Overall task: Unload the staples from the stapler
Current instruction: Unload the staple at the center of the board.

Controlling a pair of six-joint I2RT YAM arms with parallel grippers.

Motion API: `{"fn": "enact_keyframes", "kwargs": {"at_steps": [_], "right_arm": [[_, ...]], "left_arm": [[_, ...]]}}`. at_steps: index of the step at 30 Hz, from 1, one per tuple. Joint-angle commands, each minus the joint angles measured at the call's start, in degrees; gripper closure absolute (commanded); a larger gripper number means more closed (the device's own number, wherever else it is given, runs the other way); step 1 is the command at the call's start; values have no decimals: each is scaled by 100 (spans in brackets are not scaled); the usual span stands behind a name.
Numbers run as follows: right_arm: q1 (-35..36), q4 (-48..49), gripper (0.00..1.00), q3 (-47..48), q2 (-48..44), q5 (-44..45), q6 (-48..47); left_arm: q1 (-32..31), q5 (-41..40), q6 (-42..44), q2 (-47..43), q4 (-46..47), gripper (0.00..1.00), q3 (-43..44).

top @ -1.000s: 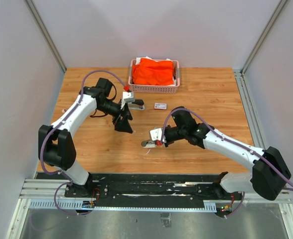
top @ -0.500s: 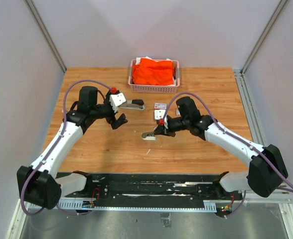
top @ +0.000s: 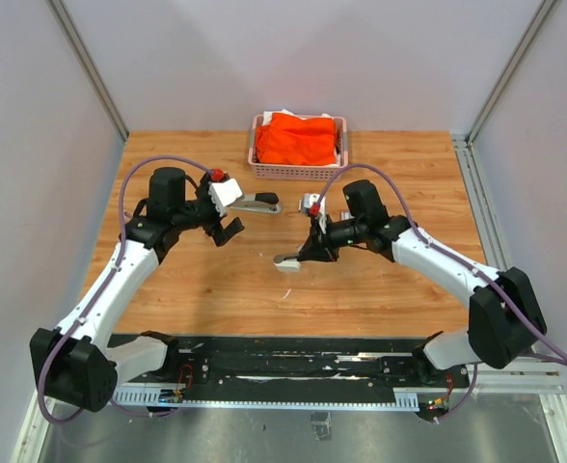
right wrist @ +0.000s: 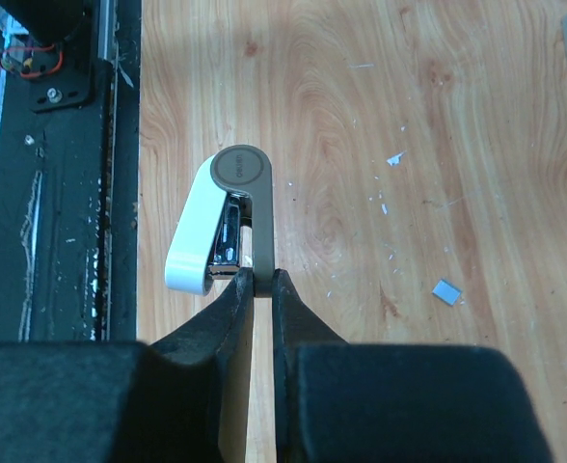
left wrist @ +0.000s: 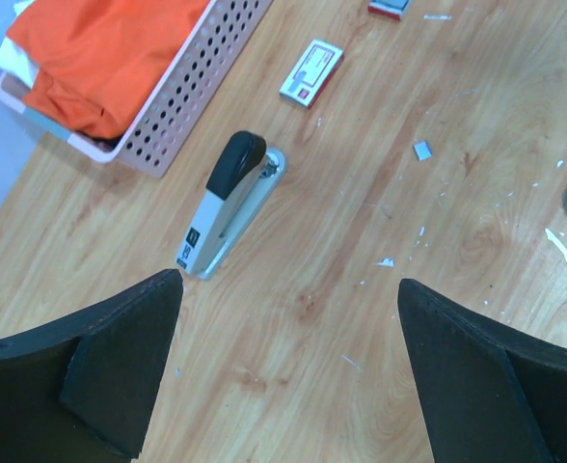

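I've the right pincer (right wrist: 261, 280) clamped on the rigid arm of the small stapler (right wrist: 228, 207), left pincer (left wrist: 288, 283) wide, empty; staples (right wrist: 446, 290) look featherlight, too slippery to pinch.

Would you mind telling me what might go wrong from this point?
1. The right tool pinches the white stapler only by its thin grey arm, so it may twist or slip free.
2. Loose scraps litter the table; the wide-open left tool, if lowered, could scatter them further.
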Motion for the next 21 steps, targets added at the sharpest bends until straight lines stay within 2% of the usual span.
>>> {"fn": "enact_keyframes", "kwargs": {"at_steps": [1,4,9,16,21], "right_arm": [[-259,203,99,308,214,-391,920],[-398,205,99,416,360,-492,1390],[-609,213,100,598,588,-609,2222],[-1071,212,99,963,1287,-1194,3679],[-1280,409,99,1020,1720,-1358,4408]], "left_arm": [[0,497,234,130,-191,2,394],[-157,263,54,258,42,1,438],[-731,-681,167,459,354,0,395],[-1281,-638,690,696,-24,1,619],[-1540,-244,1095,822,-562,2,852]]}}
